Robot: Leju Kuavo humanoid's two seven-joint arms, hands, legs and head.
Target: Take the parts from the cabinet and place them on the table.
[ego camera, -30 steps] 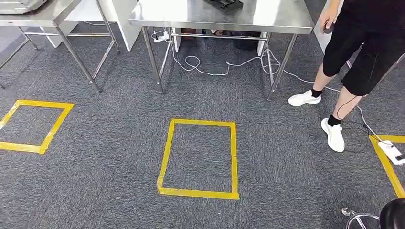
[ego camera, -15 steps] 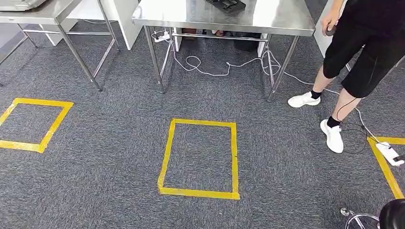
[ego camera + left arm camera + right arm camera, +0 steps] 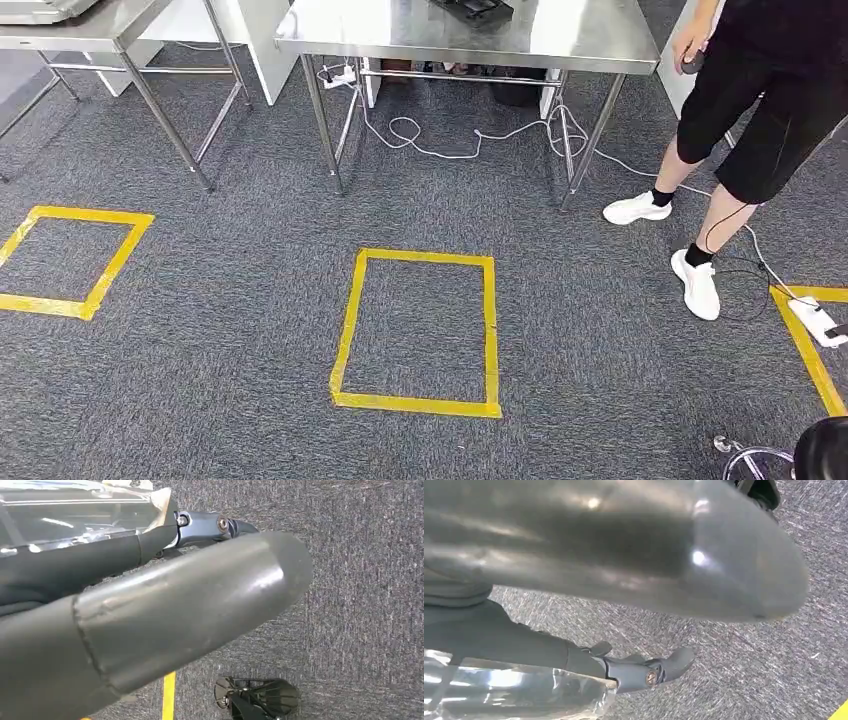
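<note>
A steel table (image 3: 570,40) stands ahead in the head view, with a black object (image 3: 472,8) at its far edge. In the left wrist view my left hand (image 3: 150,615) hangs over the carpet, its dark fingers (image 3: 210,527) lying along a clear plastic-wrapped part (image 3: 75,515). My right hand (image 3: 624,550), in the right wrist view, holds nothing, with a similar clear plastic-wrapped part (image 3: 514,695) under its fingers (image 3: 644,672). What is inside the wrapping is too blurred to tell.
A person (image 3: 770,90) in black shorts stands at the table's right corner. A second steel table (image 3: 90,30) is at the far left. Yellow tape squares (image 3: 415,405) mark the grey carpet. Cables (image 3: 440,145) and a white power strip (image 3: 820,322) lie on the floor; a chrome stool base (image 3: 748,460) sits bottom right.
The whole head view has hardly changed. The person's feet and the floor markings stay where they were.
</note>
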